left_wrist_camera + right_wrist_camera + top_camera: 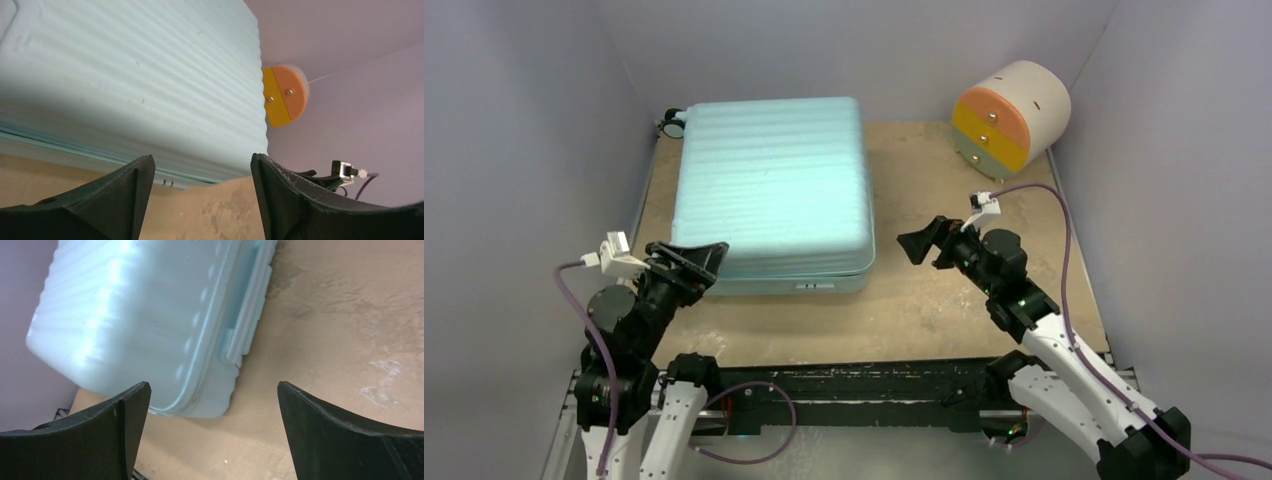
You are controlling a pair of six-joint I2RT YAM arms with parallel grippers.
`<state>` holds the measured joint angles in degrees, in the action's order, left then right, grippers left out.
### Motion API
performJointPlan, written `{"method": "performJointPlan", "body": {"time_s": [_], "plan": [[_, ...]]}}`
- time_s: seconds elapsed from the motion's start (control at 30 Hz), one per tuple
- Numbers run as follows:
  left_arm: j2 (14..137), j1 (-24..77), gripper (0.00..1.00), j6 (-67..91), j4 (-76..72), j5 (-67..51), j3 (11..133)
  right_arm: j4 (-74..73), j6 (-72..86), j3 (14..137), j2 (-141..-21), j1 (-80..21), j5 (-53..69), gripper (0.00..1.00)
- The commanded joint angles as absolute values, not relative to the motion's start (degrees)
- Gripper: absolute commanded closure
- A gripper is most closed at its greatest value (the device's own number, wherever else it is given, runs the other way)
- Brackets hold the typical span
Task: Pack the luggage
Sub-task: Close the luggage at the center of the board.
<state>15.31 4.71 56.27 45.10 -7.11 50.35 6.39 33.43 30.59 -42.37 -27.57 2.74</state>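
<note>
The pale teal ribbed suitcase (772, 190) lies flat and closed on the table at the back left. A small wheel (672, 124) shows at its far left corner. My left gripper (692, 256) is open and empty at the suitcase's near left corner; in the left wrist view its gripper (202, 165) faces the ribbed shell (130, 85). My right gripper (921, 242) is open and empty, just right of the suitcase's near right corner. The right wrist view shows the suitcase (145, 315) with its side handle (250, 310) between the open fingers (125, 420).
A round cream drawer unit (1009, 117) with orange, yellow and green fronts stands at the back right; it also shows in the left wrist view (285, 95). Purple walls enclose the tan table (944, 310). A black rail runs along the near edge.
</note>
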Motion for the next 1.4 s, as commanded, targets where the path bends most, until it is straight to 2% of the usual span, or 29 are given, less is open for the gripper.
{"method": "performJointPlan", "body": {"time_s": [0.0, 0.17, 0.43, 0.53, 0.7, 0.8, 0.9, 0.97, 1.07, 1.2, 1.37], "plan": [[25.44, 5.19, 0.26, 49.65, 36.50, -2.20, 50.13, 7.29, 37.18, 37.82, -46.84, -27.52, 7.99, 0.01], [38.98, 5.19, 0.26, 45.09, 33.23, 2.42, 55.96, 5.19, 36.03, 40.19, -46.69, -27.51, 9.83, 0.01], [38.04, 5.19, 0.26, 37.23, 20.33, 3.70, 58.70, -2.68, 34.26, 37.97, -44.74, -27.51, 9.57, 0.01], [38.85, 5.19, 0.27, 31.80, 19.46, 5.23, 58.09, 1.38, 35.71, 33.81, -44.34, -27.51, 11.35, 0.01], [41.09, 5.10, 0.29, 31.49, 20.30, 16.24, 55.96, 16.51, 40.47, 30.23, -47.75, -27.53, 17.25, 0.04], [43.81, 3.91, 0.21, 34.14, 19.68, 8.95, 56.57, 23.09, 42.89, 32.13, -53.14, -27.51, 22.30, 0.02], [47.42, 0.63, 0.13, 35.20, 23.15, 6.36, 60.19, 25.70, 45.14, 34.21, -55.19, -27.51, 22.00, 0.01], [49.75, -4.10, 0.13, 36.48, 25.86, 3.33, 62.89, 26.07, 45.75, 35.21, -55.12, -27.58, 20.22, 0.01], [52.52, -6.15, 0.14, 38.20, 28.28, 4.39, 64.46, 22.82, 45.63, 38.46, -56.04, -27.64, 17.04, 0.01], [54.82, -10.86, 0.15, 39.96, 28.22, 3.86, 62.02, 18.28, 46.02, 43.44, -60.47, -27.91, 16.02, 0.01], [57.09, -11.84, 0.18, 39.40, 28.13, 2.51, 59.49, 16.91, 49.16, 47.11, -66.96, -28.37, 18.19, 0.01]]}}
